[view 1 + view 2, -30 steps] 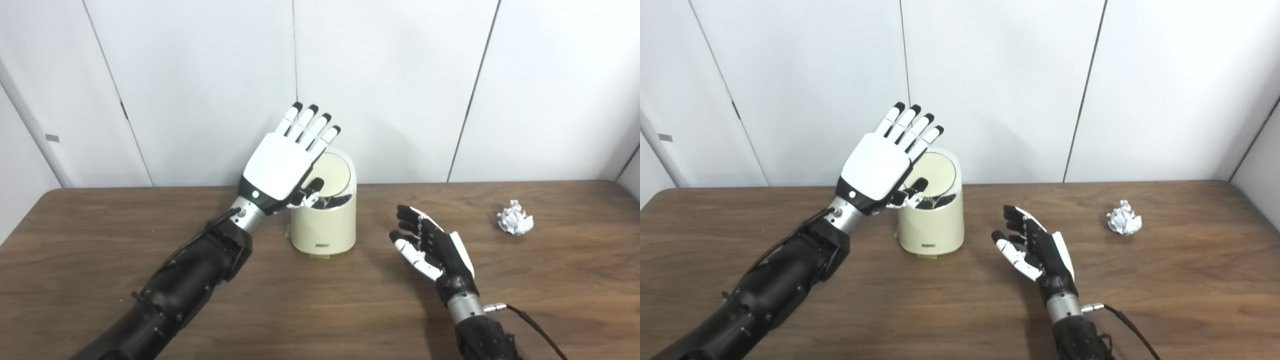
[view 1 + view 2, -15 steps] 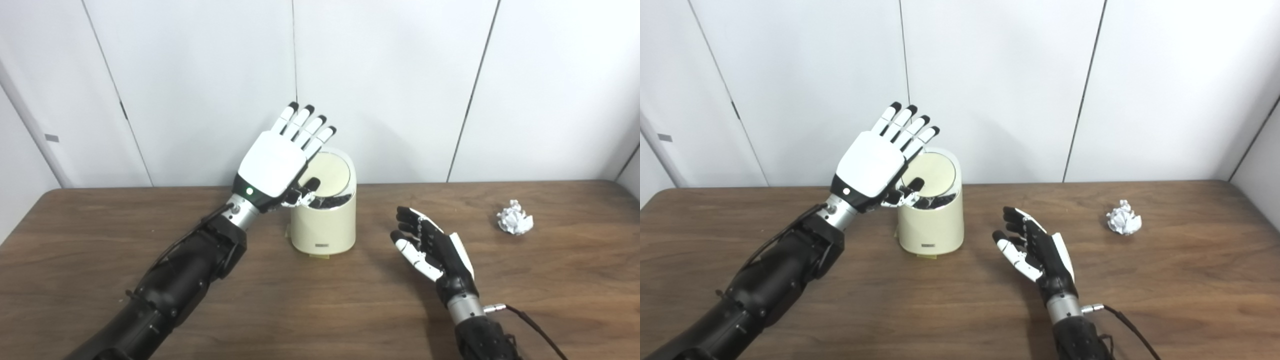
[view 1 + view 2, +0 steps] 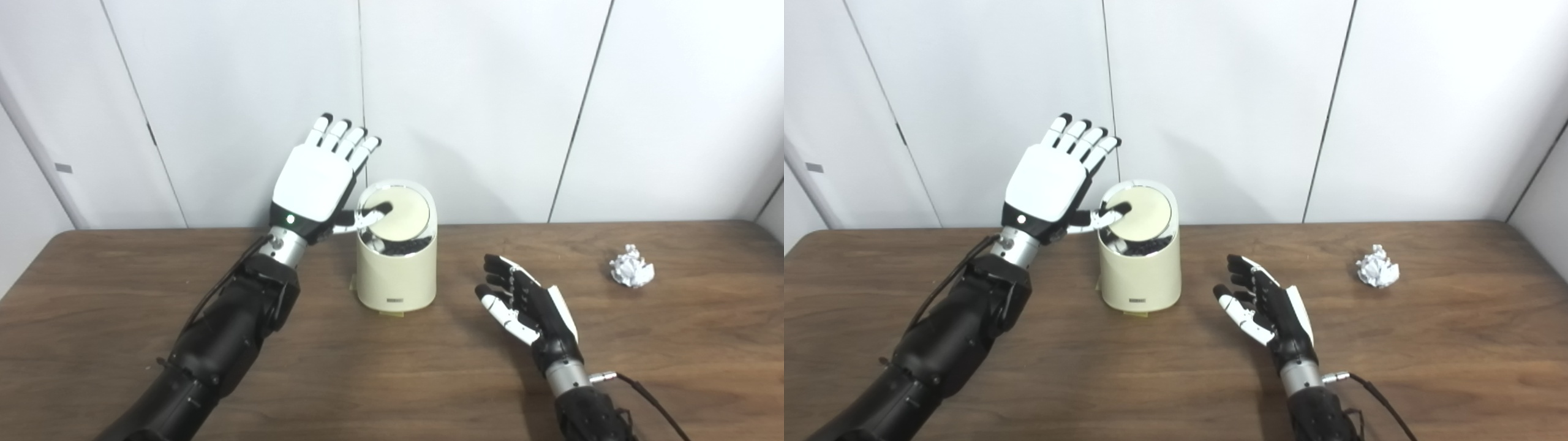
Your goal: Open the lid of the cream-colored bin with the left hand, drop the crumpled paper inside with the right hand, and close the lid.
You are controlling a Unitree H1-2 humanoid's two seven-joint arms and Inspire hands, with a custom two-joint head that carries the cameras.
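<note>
Cream-colored, the bin [image 3: 397,269] stands upright on the wooden table [image 3: 392,367] near the back wall, its round lid [image 3: 399,211] shut, with a dark, shiny rim along its near edge. We see the left robot hand [image 3: 318,184] raised just left of the bin, fingers spread and holding nothing, its thumb resting on the lid. The right robot hand [image 3: 527,303] waits empty with fingers apart, right of the bin, and the crumpled paper [image 3: 631,266] lies well apart at the far right.

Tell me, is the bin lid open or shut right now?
Shut. The lid is closed, with a dark, shiny rim at its near edge. The left hand has its thumb on the lid. The paper lies on the table.
</note>
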